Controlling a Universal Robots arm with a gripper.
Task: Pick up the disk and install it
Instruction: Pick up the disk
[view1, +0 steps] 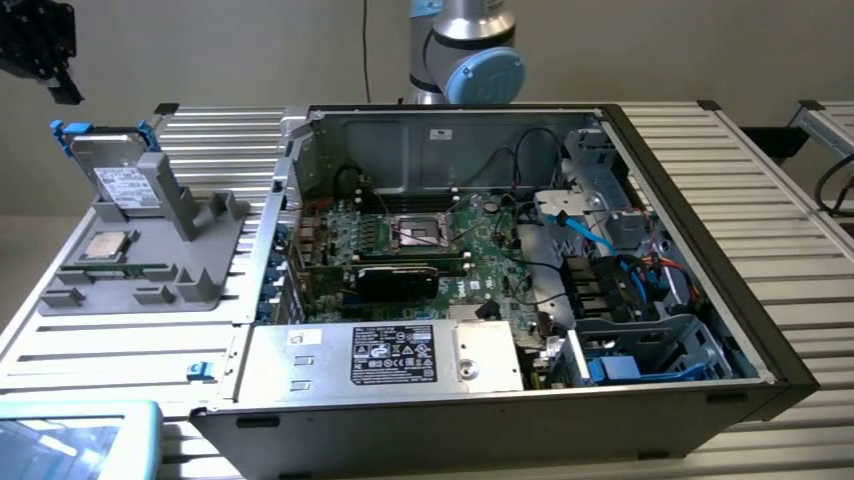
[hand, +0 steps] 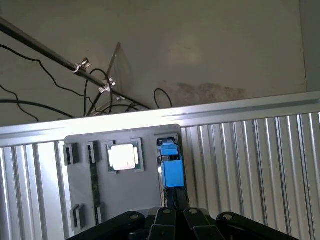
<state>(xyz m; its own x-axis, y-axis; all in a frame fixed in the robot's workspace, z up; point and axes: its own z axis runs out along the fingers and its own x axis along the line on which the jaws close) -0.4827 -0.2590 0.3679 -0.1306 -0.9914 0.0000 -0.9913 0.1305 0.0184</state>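
Blue-framed disk (view1: 123, 178), one, stands in one grey holder (view1: 150, 298); one claw (hand: 170, 212) pinched closed, empty

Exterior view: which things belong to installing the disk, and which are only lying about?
For the job: disk, standing in the grey holder; end effector, shut; open computer case.
Not needed: CPU chip; silver box with a label.

fixture (view1: 134, 290): on the tabletop (view1: 120, 350), along its edge at the exterior view's left.
disk (view1: 118, 170): propped tilted at the fixture's far end.
chip (view1: 107, 246): flat on the fixture, just before the disk.
computer case (view1: 441, 145): beside the fixture, mid-tabletop.
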